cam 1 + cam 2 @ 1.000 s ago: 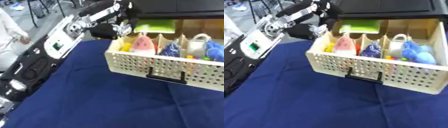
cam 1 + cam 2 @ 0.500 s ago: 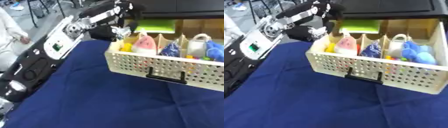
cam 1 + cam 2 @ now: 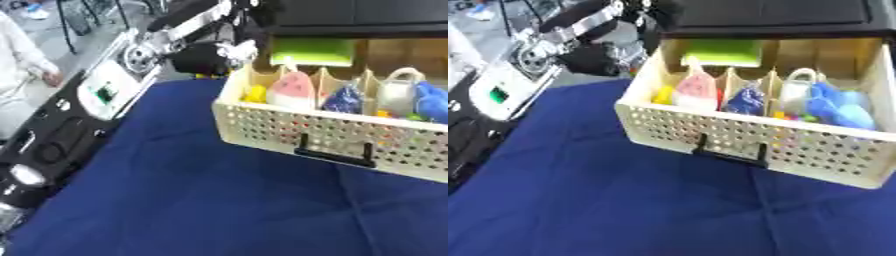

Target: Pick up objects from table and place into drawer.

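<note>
In the drawer [image 3: 737,145] I count several coloured objects [image 3: 824,102] already sorted; table [image 3: 192,200] looks bare, so task seems nearly done. Left robot hand [image 3: 210,57] hovers beside drawer's corner, grip unreadable

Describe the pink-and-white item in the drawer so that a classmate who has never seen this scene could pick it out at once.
Find the cream perforated drawer on the blue cloth. In its front row sits the pink wedge, beside a yellow item; it alone is pink with a white base.
</note>
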You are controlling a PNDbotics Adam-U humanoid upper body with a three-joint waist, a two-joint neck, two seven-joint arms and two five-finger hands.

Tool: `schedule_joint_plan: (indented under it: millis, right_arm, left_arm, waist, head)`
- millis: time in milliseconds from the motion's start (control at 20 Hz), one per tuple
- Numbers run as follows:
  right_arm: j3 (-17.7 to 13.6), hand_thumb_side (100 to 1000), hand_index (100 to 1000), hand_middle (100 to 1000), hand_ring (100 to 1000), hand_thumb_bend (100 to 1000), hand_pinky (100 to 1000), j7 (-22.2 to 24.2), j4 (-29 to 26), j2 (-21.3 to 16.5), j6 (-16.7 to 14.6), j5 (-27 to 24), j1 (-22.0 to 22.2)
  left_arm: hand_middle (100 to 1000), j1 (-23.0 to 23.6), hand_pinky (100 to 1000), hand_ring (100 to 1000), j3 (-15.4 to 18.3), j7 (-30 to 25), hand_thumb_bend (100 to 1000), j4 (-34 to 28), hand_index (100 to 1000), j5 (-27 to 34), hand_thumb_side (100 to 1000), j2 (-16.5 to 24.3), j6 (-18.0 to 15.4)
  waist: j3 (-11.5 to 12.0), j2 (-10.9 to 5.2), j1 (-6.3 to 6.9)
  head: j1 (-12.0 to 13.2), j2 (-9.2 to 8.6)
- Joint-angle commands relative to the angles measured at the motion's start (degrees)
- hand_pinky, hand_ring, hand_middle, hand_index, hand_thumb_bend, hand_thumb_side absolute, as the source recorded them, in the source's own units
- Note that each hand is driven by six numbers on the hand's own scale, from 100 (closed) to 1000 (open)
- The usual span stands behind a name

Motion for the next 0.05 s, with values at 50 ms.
schedule_joint_plan:
  millis: [50]
  right_arm:
    - [-0.9, 626, 726, 695, 596, 100, 592, -1.7, -0.5, -1.0, -0.8, 0.6, -0.2]
  left_arm:
    - [703, 1.5, 558, 720, 5.1, 3.0, 100, -5.1, 883, 3.0, 940, 1.5, 0.9]
  waist:
    - [0.5, -1.4, -1.15]
  head:
    - [-0.7, 0.69]
